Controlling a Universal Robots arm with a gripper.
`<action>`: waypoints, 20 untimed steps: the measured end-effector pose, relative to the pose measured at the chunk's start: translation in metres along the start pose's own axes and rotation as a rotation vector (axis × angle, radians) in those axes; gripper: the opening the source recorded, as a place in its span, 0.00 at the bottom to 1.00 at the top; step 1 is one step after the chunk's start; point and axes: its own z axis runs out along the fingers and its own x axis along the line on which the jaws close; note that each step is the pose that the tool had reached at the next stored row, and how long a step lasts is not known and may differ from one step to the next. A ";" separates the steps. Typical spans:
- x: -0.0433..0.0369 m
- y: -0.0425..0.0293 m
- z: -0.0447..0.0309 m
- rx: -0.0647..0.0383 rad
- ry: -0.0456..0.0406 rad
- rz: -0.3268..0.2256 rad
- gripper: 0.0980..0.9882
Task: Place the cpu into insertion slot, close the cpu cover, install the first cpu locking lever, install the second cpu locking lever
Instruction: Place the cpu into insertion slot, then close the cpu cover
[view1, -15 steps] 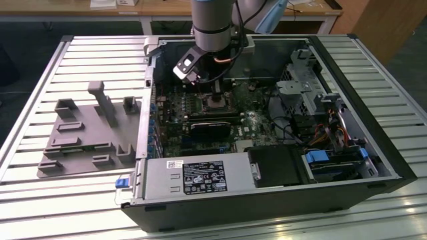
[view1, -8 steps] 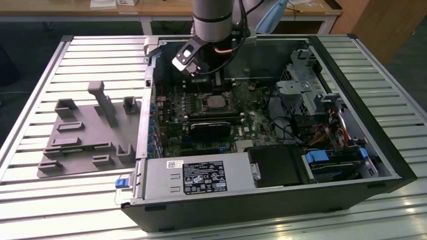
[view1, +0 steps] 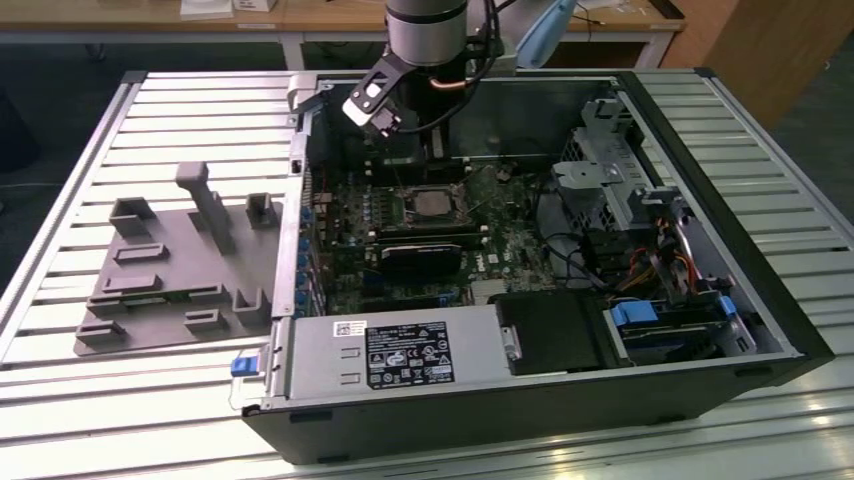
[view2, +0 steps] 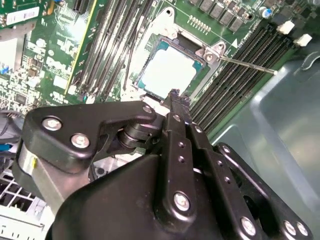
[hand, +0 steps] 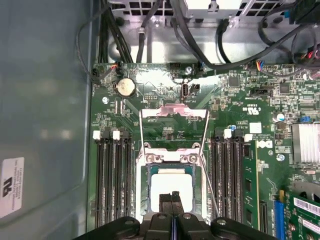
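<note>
Chip (hand: 162, 187) lies flat in the socket (hand: 141, 200), pale metal top up and edges square with the rim, so I judge the seating step done. I have the end effector (hand: 172, 196) right over the chip's edge opposite the hinge, fingers pressed together with nothing visible between them. Whether the tips touch the metal I cannot tell.

The cover (hand: 173, 112) stands swung up from its hinge at one side of the socket, which leaves the chip exposed. One thin locking lever (view2: 240, 62) sticks out loose from a corner of the socket, across the memory slots (hand: 227, 185) beside it. It is unlatched, so I judge the cover free to swing.

In the exterior view the arm (view1: 427, 30) reaches down into the open computer case (view1: 534, 400) on the desk (view1: 120, 400), directly above the socket.
</note>
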 end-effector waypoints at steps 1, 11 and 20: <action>0.0000 0.0000 0.0000 0.000 0.0000 0.000 0.00; 0.0000 0.0000 -0.0001 0.000 -0.0004 0.000 0.00; 0.0001 0.0006 -0.0059 0.000 -0.0005 0.000 0.00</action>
